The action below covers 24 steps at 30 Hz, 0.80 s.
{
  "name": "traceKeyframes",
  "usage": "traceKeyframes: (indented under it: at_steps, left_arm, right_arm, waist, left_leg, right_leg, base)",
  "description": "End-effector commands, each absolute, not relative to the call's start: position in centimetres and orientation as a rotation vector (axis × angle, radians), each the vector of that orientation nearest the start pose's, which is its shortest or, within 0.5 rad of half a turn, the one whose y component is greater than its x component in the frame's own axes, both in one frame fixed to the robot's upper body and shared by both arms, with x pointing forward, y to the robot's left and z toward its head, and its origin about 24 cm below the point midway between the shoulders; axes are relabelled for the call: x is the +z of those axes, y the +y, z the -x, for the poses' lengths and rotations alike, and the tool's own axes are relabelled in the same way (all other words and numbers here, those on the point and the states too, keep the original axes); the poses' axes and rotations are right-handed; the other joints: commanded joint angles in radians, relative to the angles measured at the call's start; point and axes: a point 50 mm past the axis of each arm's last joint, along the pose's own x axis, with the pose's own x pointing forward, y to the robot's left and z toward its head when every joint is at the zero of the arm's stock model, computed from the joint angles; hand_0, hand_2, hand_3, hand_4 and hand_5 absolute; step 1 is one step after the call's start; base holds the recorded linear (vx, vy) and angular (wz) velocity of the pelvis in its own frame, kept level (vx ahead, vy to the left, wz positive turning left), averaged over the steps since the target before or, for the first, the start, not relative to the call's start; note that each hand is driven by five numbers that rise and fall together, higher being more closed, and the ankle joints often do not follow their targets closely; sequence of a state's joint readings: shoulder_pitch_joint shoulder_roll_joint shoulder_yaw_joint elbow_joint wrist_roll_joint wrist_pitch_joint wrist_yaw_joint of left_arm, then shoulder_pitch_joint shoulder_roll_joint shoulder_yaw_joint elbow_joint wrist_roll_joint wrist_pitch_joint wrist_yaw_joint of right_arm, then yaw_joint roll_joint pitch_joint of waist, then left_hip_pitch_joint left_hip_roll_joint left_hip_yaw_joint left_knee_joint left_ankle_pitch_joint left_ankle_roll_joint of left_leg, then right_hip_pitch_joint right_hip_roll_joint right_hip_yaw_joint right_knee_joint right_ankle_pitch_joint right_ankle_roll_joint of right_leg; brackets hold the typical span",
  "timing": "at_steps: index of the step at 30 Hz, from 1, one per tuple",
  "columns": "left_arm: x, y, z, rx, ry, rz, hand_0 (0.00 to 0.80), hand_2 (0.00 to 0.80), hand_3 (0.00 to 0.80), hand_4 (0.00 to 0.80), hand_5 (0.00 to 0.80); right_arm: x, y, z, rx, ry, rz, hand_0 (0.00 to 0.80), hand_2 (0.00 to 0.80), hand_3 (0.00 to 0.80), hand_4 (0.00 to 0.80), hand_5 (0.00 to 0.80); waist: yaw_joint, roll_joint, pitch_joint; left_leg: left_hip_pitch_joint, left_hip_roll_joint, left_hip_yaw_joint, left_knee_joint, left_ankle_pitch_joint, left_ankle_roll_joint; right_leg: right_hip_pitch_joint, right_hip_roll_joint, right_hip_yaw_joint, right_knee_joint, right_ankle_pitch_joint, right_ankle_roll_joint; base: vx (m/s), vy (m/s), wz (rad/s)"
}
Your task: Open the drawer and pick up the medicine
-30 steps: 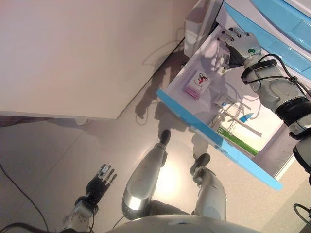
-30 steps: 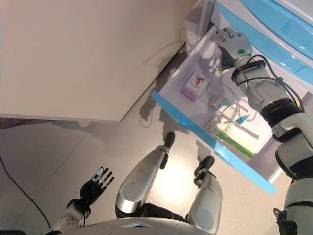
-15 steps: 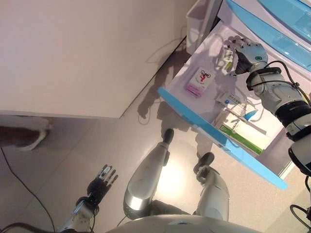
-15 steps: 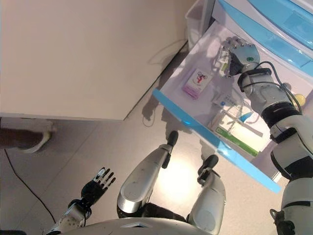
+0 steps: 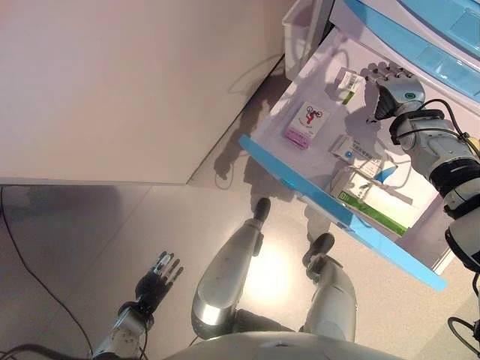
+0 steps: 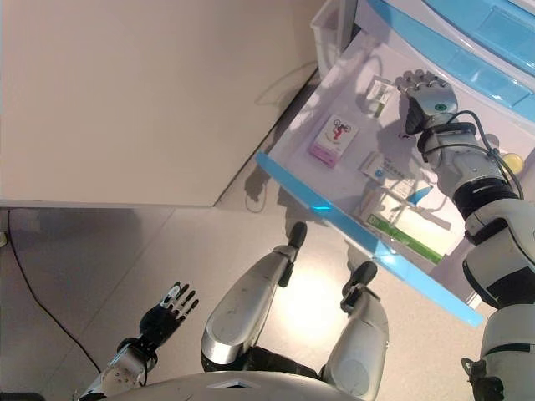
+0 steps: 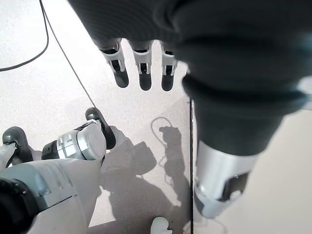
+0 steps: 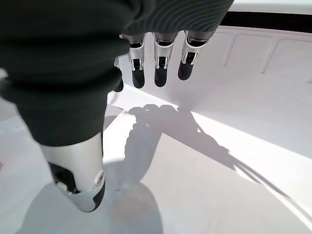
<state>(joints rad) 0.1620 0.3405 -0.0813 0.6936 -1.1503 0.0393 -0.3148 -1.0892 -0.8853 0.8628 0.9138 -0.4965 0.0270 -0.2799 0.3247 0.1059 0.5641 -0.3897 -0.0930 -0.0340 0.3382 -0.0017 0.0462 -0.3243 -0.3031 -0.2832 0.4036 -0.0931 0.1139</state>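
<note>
Drawer open, right hand empty above its back corner; medicine lies on the drawer floor.

Nearest, the left hand [image 5: 155, 279] hangs low over the floor [image 5: 90, 225], fingers straight and spread, holding nothing. Farther out, the drawer [image 5: 315, 196] stands pulled open, blue front edge toward the robot. Inside, on the near side of the right hand [image 6: 425, 93], lie a green-and-white box [image 5: 369, 212] against the front, then a small white-and-blue packet [image 5: 352, 150]. A white box with a pink end [image 5: 306, 124] sits well to that hand's left. A small white box with a green end [image 5: 346, 80] lies just beside the hand's fingertips, apart from them. The right hand hovers over the white drawer floor, fingers relaxed and straight, thumb out, gripping nothing.
</note>
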Motion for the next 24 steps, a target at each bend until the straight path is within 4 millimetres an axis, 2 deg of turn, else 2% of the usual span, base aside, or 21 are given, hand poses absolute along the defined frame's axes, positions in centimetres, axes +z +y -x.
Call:
traceKeyframes:
  at_steps: [1,14,16,24]
  left_arm:
    - [-11.5,24.9,-10.2,0.264,0.693,0.820,0.000,0.000,0.000,0.000,0.000]
    - [-11.6,24.6,-9.9,0.259,0.698,0.831,0.000,0.000,0.000,0.000,0.000]
    - [-11.7,24.6,-9.7,0.264,0.703,0.831,0.000,0.000,0.000,0.000,0.000]
    - [-12.0,24.3,-9.0,0.266,0.720,0.840,0.000,0.000,0.000,0.000,0.000]
  right_arm:
    - [22.9,-30.3,-38.1,-0.350,-0.119,1.809,0.000,0.000,0.000,0.000,0.000]
    - [23.4,-30.1,-38.2,-0.362,-0.134,1.660,0.000,0.000,0.000,0.000,0.000]
    - [23.4,-29.8,-38.3,-0.345,-0.139,1.585,0.000,0.000,0.000,0.000,0.000]
    - [24.1,-28.5,-38.8,-0.319,-0.194,1.467,0.000,0.000,0.000,0.000,0.000]
  waist:
    - [0.016,0.064,-0.044]
    - [0.023,0.069,-0.044]
    - [0.024,0.071,-0.044]
    - [0.032,0.081,-0.044]
  left_leg:
    - [-0.015,-0.001,0.023,0.037,-0.074,0.005]
    - [-0.027,-0.006,0.020,0.054,-0.080,0.009]
    - [-0.026,-0.007,0.020,0.055,-0.080,0.008]
    - [-0.031,-0.015,0.013,0.071,-0.086,0.006]
  right_leg:
    - [-0.036,0.011,0.007,0.092,-0.006,-0.033]
    - [-0.041,0.006,0.007,0.097,-0.002,-0.036]
    - [-0.040,0.004,0.006,0.101,-0.004,-0.038]
    - [-0.045,-0.006,0.003,0.121,-0.010,-0.043]
  base:
    - [0.000,0.000,0.00]
    - [0.004,0.005,0.00]
    - [0.032,0.033,0.03]
    - [0.034,0.026,0.07]
